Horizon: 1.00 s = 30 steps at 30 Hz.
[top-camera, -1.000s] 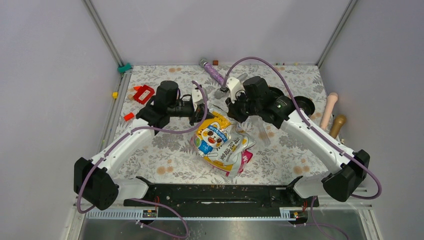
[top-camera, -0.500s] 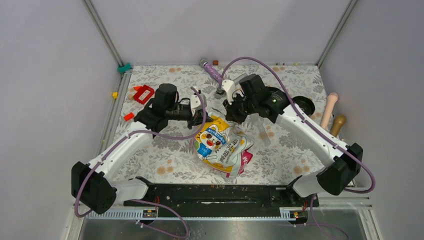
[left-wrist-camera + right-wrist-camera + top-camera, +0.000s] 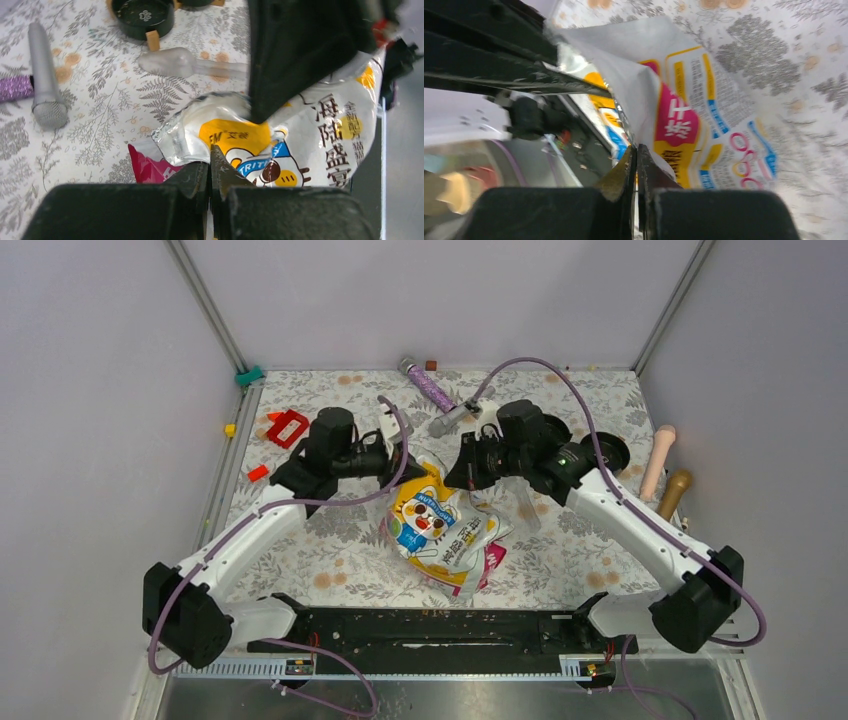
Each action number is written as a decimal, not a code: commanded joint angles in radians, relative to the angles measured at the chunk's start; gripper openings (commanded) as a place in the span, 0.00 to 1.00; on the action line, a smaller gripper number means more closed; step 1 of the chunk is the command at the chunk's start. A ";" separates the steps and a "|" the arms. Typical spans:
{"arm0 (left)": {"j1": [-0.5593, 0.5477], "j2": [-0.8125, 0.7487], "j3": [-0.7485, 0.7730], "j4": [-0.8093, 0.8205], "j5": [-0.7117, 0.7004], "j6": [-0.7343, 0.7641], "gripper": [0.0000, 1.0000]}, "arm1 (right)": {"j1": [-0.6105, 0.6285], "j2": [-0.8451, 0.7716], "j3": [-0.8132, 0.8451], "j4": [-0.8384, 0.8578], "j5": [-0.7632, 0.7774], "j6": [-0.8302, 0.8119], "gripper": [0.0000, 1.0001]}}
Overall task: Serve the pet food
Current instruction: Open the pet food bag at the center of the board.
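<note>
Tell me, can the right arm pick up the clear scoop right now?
Probably not yet. The right gripper is shut on the food bag, so it is busy. The clear scoop lies uncovered beside the bag, close by.

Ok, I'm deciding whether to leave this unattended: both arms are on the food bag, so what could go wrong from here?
1. Both jaws pinch only the thin top edge of the glossy bag; it may slip free when pulled.
2. The black bowl sits away from the bag's mouth, so food could spill onto the tablecloth if the bag opens suddenly.
3. The clear scoop lies close beside the bag and could get knocked.
</note>
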 commanded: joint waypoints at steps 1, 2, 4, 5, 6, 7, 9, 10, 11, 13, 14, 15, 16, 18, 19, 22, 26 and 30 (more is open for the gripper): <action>-0.025 0.030 0.151 0.318 -0.132 -0.216 0.00 | 0.046 -0.097 -0.064 0.332 -0.158 0.440 0.00; -0.025 0.046 0.168 0.325 -0.165 -0.243 0.00 | 0.051 -0.111 -0.079 0.395 -0.149 0.487 0.00; -0.025 0.068 0.202 0.348 -0.170 -0.281 0.00 | 0.065 -0.137 -0.120 0.536 -0.088 0.569 0.00; -0.026 0.079 0.217 0.358 -0.161 -0.292 0.00 | 0.083 -0.150 -0.136 0.563 -0.007 0.590 0.00; -0.026 0.089 0.232 0.369 -0.139 -0.301 0.00 | 0.104 -0.159 -0.148 0.569 0.041 0.599 0.00; -0.026 0.099 0.248 0.371 -0.122 -0.307 0.00 | 0.120 -0.165 -0.156 0.572 0.121 0.599 0.00; -0.025 0.114 0.280 0.364 -0.091 -0.314 0.00 | 0.125 -0.177 -0.176 0.586 0.188 0.640 0.00; -0.025 0.116 0.287 0.360 -0.089 -0.312 0.00 | 0.127 -0.188 -0.195 0.601 0.231 0.664 0.00; -0.026 0.115 0.287 0.359 -0.099 -0.314 0.00 | 0.128 -0.202 -0.216 0.617 0.270 0.689 0.00; -0.025 0.111 0.282 0.338 -0.104 -0.307 0.00 | 0.128 -0.227 -0.242 0.632 0.329 0.715 0.00; -0.026 0.106 0.276 0.319 -0.098 -0.298 0.00 | 0.128 -0.232 -0.231 0.598 0.340 0.688 0.00; -0.026 0.095 0.262 0.302 -0.073 -0.282 0.00 | 0.129 -0.238 -0.206 0.543 0.350 0.631 0.00; -0.024 0.083 0.243 0.285 -0.043 -0.253 0.00 | 0.128 -0.244 -0.180 0.492 0.352 0.589 0.01; -0.024 0.047 0.194 0.280 0.033 -0.194 0.00 | 0.128 -0.263 -0.136 0.386 0.354 0.433 0.16; -0.025 0.027 0.170 0.283 0.056 -0.170 0.00 | 0.128 -0.271 -0.111 0.332 0.353 0.364 0.24; -0.025 -0.017 0.118 0.293 0.090 -0.122 0.00 | 0.128 -0.280 -0.032 0.166 0.376 0.168 0.43; -0.025 -0.042 0.103 0.262 0.129 -0.079 0.00 | 0.128 -0.271 0.023 0.032 0.439 -0.012 0.55; -0.025 -0.052 0.101 0.263 0.067 -0.085 0.00 | 0.128 -0.254 0.038 -0.049 0.371 -0.132 0.56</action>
